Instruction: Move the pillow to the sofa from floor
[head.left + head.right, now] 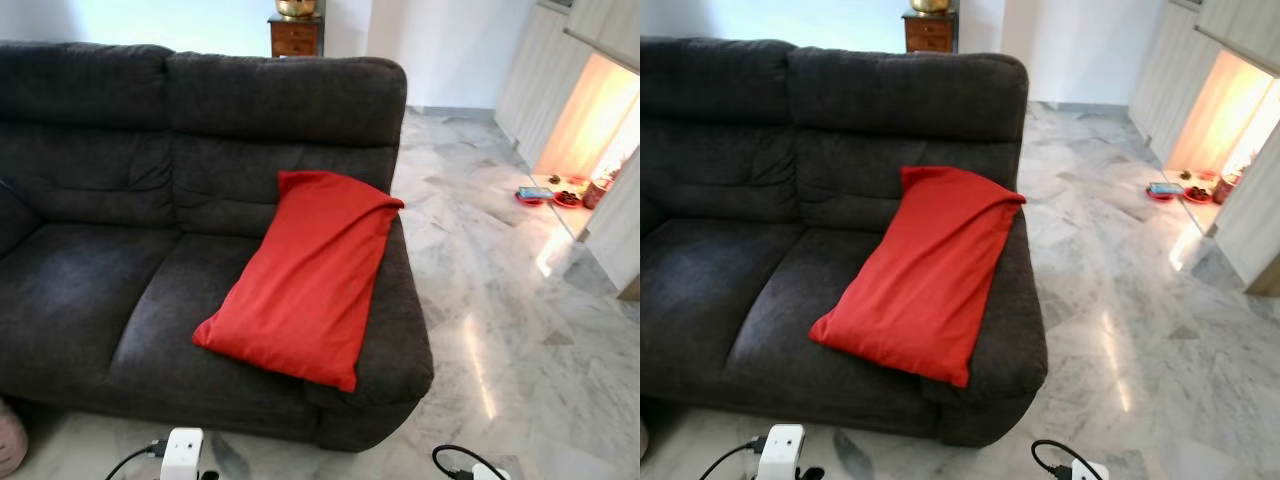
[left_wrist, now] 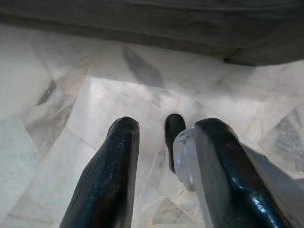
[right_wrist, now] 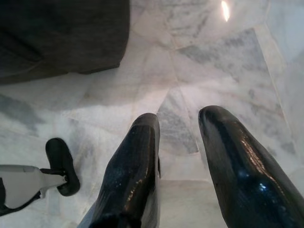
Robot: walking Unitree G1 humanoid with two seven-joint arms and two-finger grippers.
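Left eye view, sofa: the dark grey sofa (image 1: 150, 200) takes up most of the scene, its right end meeting the marble floor (image 1: 500, 330).
Pillow: the red pillow (image 1: 305, 275) lies on the right-hand seat, tilted, its upper end leaning against the backrest and its right side along the arm of the sofa; one lower corner hangs just past the seat's front edge.
Why it sits so: the lean looks like the result of setting it down from the front, with the backrest and arm propping it up, so I judge it stable.
Task stage: with the pillow on the sofa and off the floor, the job looks done.
Left gripper: the left gripper (image 2: 161, 166) hangs low over the floor before the sofa's base, fingers apart, nothing between them.
Right gripper: the right gripper (image 3: 178, 156) also points down at the marble near the sofa's corner, fingers spread and empty.
Arm pose: both arms seem lowered and still moving.
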